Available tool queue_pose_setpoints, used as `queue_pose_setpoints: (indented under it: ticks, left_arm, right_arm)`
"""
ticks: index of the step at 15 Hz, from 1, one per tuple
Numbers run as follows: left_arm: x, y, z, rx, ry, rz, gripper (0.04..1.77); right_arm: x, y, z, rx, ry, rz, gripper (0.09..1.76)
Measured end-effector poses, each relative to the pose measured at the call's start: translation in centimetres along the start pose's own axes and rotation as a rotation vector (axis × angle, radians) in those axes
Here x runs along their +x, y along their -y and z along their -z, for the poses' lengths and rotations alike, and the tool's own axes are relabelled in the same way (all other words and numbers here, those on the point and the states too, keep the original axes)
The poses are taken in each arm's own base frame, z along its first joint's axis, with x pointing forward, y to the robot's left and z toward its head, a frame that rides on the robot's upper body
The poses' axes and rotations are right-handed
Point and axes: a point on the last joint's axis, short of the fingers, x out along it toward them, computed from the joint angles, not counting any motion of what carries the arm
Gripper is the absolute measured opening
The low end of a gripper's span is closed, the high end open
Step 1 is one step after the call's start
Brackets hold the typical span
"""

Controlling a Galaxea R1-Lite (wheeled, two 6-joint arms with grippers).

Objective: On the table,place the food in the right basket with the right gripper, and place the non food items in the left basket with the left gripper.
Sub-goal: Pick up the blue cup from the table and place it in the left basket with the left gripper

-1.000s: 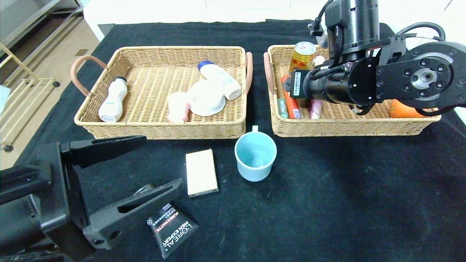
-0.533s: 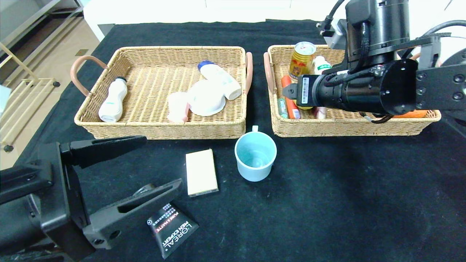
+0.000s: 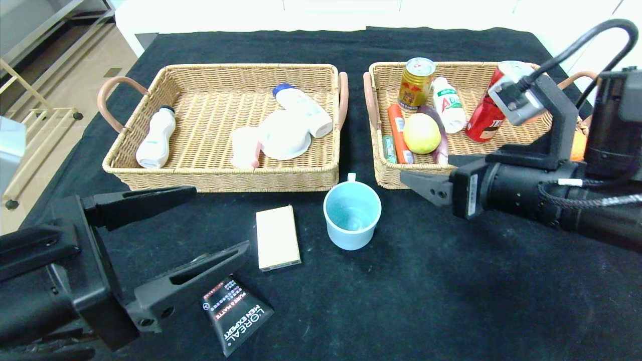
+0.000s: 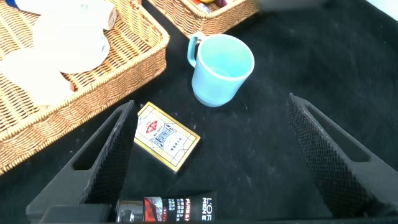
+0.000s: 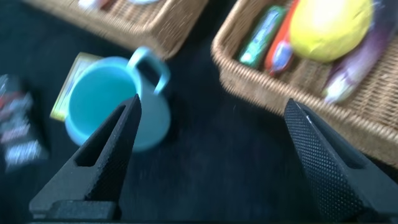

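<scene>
A blue mug (image 3: pixel 352 214), a card box (image 3: pixel 277 237) and a black tube (image 3: pixel 238 313) lie on the black table in front of the baskets. My left gripper (image 3: pixel 218 220) is open and empty, low at the front left, with the card box and tube near its fingers. It shows open in the left wrist view (image 4: pixel 211 118), with the mug (image 4: pixel 221 68), card box (image 4: pixel 166 135) and tube (image 4: pixel 168 210) below. My right gripper (image 3: pixel 426 173) is open and empty, over the right basket's (image 3: pixel 481 173) front edge, right of the mug. The right wrist view (image 5: pixel 212 106) shows the mug (image 5: pixel 112 106) behind one finger.
The left basket (image 3: pixel 220 178) holds two white bottles, a white bowl (image 3: pixel 285 134) and a pink item. The right basket holds a gold can (image 3: pixel 416 82), a red can (image 3: pixel 484 118), a white bottle, a yellow fruit (image 3: pixel 422 133), a sausage and other snacks.
My right arm has pulled back out of the right basket toward the front and lowered beside the mug, uncovering the yellow fruit in the basket. My left gripper has barely moved.
</scene>
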Motion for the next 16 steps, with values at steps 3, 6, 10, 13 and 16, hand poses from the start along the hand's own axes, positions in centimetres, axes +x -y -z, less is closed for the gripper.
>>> queue_pose_setpoints:
  ticks: [3, 6, 10, 13, 16]
  left_arm:
    - [-0.1, 0.0, -0.1, 0.007, 0.004, -0.003, 1.72]
    - [-0.1, 0.0, -0.2, 0.012, 0.005, -0.019, 1.72]
    - [-0.2, 0.0, -0.2, 0.014, 0.006, -0.037, 1.72]
    - [0.0, 0.4, -0.2, 0.014, -0.003, -0.060, 1.72]
    - [0.8, 0.4, -0.9, 0.027, -0.011, -0.078, 1.72]
  right_arm:
    - [-2.7, 1.4, 1.6, -0.071, 0.002, -0.099, 1.69]
    - [-4.3, 1.9, 2.1, -0.094, 0.072, -0.130, 1.69]
    - [-5.6, 3.1, 4.3, -0.110, 0.122, -0.138, 1.70]
    - [-6.4, 4.0, 5.6, -0.111, 0.159, -0.131, 1.70]
    - [-6.6, 4.1, 6.1, -0.105, 0.154, -0.123, 1.70]
